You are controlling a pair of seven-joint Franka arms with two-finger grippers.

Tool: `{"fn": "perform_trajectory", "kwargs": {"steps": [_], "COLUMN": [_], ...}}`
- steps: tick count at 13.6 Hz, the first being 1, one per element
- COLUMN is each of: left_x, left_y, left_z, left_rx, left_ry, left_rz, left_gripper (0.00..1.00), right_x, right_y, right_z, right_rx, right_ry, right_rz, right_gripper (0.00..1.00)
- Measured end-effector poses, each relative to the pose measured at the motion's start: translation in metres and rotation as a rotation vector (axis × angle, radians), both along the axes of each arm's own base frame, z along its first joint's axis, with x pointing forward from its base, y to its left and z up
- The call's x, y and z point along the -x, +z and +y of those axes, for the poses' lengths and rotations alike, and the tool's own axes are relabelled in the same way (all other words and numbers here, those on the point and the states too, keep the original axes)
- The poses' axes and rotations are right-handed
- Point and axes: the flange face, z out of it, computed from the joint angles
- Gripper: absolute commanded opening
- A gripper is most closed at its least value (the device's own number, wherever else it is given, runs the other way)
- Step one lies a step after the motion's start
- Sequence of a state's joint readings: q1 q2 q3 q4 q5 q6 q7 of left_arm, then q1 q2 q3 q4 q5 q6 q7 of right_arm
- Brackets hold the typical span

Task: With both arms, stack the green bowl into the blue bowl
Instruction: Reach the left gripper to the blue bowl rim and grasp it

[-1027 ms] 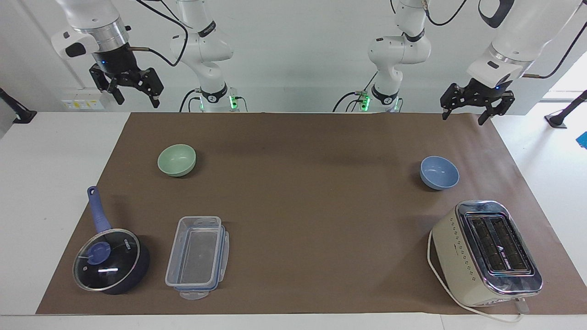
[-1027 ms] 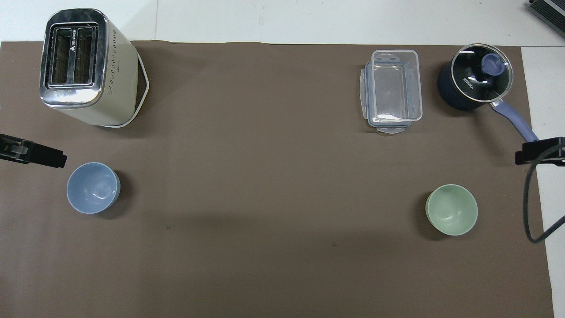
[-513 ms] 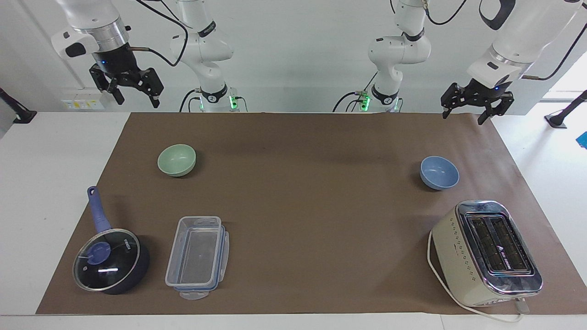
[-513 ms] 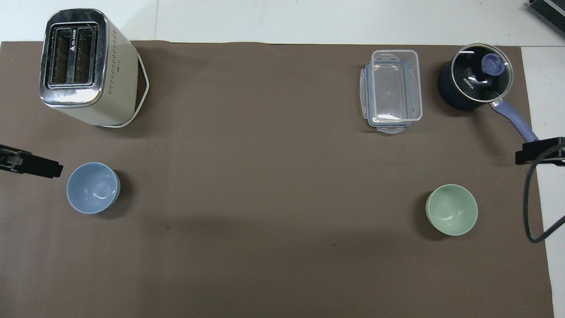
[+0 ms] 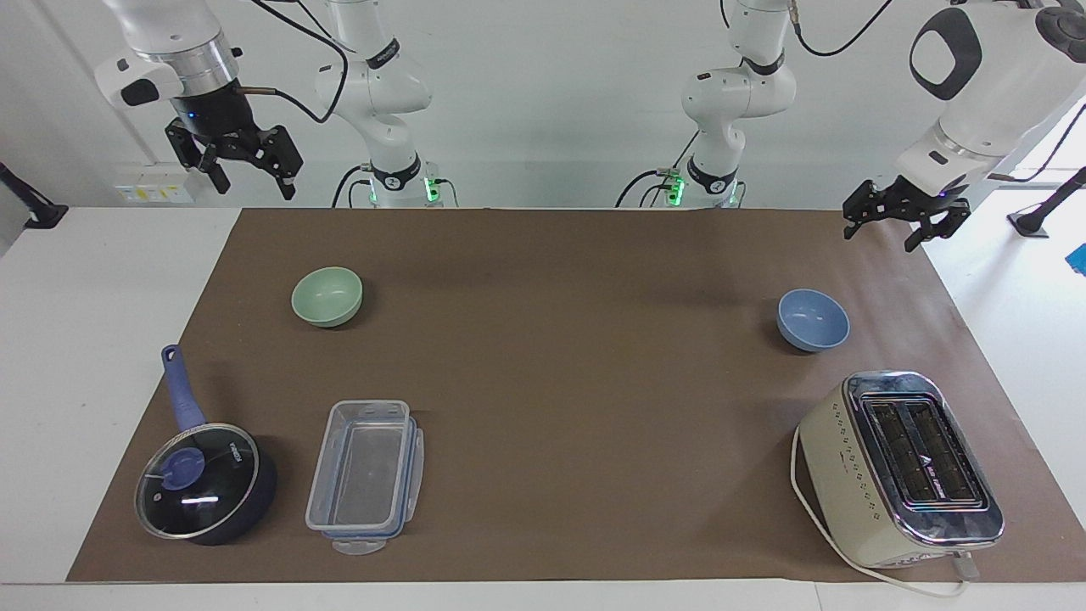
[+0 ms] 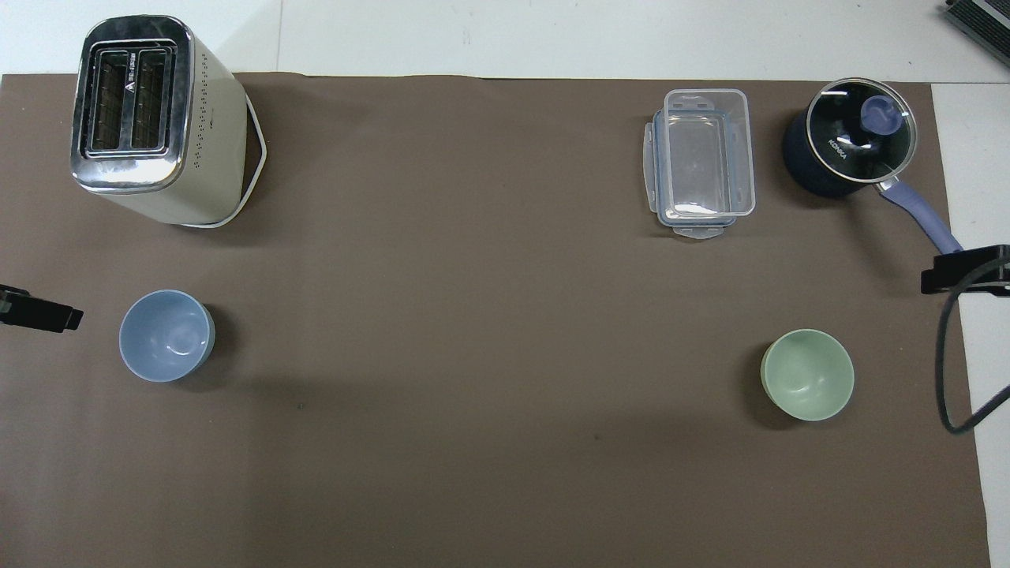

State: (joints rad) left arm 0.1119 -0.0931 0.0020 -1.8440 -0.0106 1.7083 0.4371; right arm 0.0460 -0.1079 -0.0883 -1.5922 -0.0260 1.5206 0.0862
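The green bowl (image 5: pixel 327 296) (image 6: pixel 807 375) stands upright and empty on the brown mat toward the right arm's end. The blue bowl (image 5: pixel 813 319) (image 6: pixel 166 335) stands upright and empty toward the left arm's end. The two bowls are far apart. My right gripper (image 5: pixel 248 176) is open and empty, raised high over the table edge near its base; only its tip (image 6: pixel 964 272) shows in the overhead view. My left gripper (image 5: pixel 884 231) is open and empty, raised over the mat's edge at its own end, apart from the blue bowl; its tip (image 6: pixel 41 314) shows in the overhead view.
A cream toaster (image 5: pixel 899 467) (image 6: pixel 150 118) with a white cord stands farther from the robots than the blue bowl. A dark blue lidded saucepan (image 5: pixel 204 484) (image 6: pixel 848 150) and a clear plastic container (image 5: pixel 365 475) (image 6: pixel 702 162) lie farther out than the green bowl.
My left gripper has come lower and moved outward toward its own end of the table. The right arm and both bowls have not moved.
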Motion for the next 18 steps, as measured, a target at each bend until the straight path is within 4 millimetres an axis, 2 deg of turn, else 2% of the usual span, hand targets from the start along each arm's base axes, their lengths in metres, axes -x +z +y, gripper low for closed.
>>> {"fn": "perform_trajectory", "kwargs": {"steps": [3, 7, 11, 15, 16, 18], "left_x": [0.000, 0.006, -0.002, -0.008, -0.006, 0.001], "left_y": [-0.042, -0.104, -0.167, -0.200, -0.207, -0.216], "left_z": [0.027, 0.046, 0.065, 0.065, 0.065, 0.064], "left_rx": [0.002, 0.048, 0.092, 0.128, 0.133, 0.141], "left_ry": [-0.001, 0.015, 0.093, 0.129, 0.133, 0.139], "left_rz": [-0.037, -0.054, -0.083, -0.099, -0.101, -0.086], "left_gripper": [1.00, 1.00, 1.00, 1.00, 0.97, 0.59], "right_x": [0.000, 0.000, 0.000, 0.000, 0.000, 0.000], "right_y": [0.000, 0.000, 0.000, 0.000, 0.000, 0.000], "right_z": [0.000, 0.000, 0.000, 0.000, 0.000, 0.000], "right_rx": [0.000, 0.000, 0.000, 0.000, 0.000, 0.000], "right_ry": [0.000, 0.000, 0.000, 0.000, 0.000, 0.000], "right_rz": [0.000, 0.000, 0.000, 0.000, 0.000, 0.000], "right_gripper": [1.00, 1.00, 1.00, 1.00, 1.00, 1.00]}}
